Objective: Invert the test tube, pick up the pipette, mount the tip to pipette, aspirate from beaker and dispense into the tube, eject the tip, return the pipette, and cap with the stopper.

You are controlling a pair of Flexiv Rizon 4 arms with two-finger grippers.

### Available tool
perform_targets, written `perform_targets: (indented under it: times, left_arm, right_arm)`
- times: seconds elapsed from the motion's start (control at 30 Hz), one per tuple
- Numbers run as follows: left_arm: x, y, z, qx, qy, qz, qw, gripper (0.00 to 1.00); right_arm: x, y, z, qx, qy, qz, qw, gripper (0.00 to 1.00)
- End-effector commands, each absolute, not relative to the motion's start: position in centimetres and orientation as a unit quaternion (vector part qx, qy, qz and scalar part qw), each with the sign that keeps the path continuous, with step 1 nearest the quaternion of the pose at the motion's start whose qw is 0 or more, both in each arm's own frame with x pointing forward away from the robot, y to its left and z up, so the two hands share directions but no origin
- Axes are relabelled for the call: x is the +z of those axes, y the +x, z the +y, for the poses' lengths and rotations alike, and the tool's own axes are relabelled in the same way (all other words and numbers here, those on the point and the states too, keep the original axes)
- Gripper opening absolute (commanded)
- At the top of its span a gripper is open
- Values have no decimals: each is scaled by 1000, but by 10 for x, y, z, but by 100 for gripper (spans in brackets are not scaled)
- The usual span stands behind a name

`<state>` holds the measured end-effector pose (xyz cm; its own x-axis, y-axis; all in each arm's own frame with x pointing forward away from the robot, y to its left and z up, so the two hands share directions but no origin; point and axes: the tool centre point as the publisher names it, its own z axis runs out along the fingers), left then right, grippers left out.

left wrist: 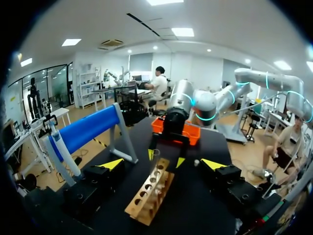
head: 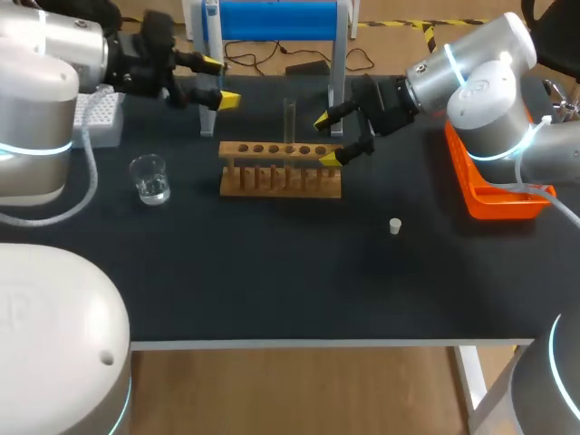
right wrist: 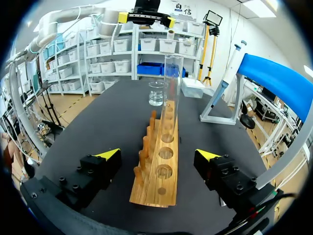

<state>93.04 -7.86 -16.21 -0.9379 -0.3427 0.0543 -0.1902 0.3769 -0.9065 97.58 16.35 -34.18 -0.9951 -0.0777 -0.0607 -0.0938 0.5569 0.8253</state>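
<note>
Table [head: 272, 290]: black top, fills most of the head view.

L arm [head: 54, 54]: enters at upper left. R arm [head: 480, 82]: enters at upper right.

Stand [head: 276, 20]: blue bar on white legs, top ctr at the table's far edge. Pipette [right wrist: 226, 78] hangs on it, seen ahead of the R gripper's fingers and off to one side.

Orange tray [head: 494, 195]: right edge of frame, under the R arm.

Wooden rack [head: 281, 169]: ctr of frame, lying lengthwise left to right, a row of holes on top.

Tip box [head: 98, 116]: white, far left, beside the L arm.

L gripper [head: 221, 82]: upper left, next to the stand's left leg. Fingers spread wide, nothing held.

R gripper [head: 325, 140]: at the rack's right end. Fingers spread wide, nothing held; in the R wrist view the rack runs away between them, no contact visible.

Beaker [head: 149, 178]: clear glass, left of the rack, well apart from it.

Test tube [head: 289, 120]: clear, upright in a middle hole of the rack.

Stopper [head: 395, 226]: small, white, on the table lower right of the rack, apart from it.
</note>
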Motion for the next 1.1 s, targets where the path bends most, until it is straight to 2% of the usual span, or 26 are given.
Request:
perform_targets:
  times: [0.03,0.73,1.1]
  left_arm:
    - [-157,924,-73,-532,-163,828,73,100]
    - [-157,924,-73,-532,-163,828,73,100]
    - [-174,938,13,-511,-237,818,117,100]
  right_arm:
    - [-341,975,163,467,-49,883,8,100]
    - [-341,975,163,467,-49,883,8,100]
    - [-341,975,163,467,-49,883,8,100]
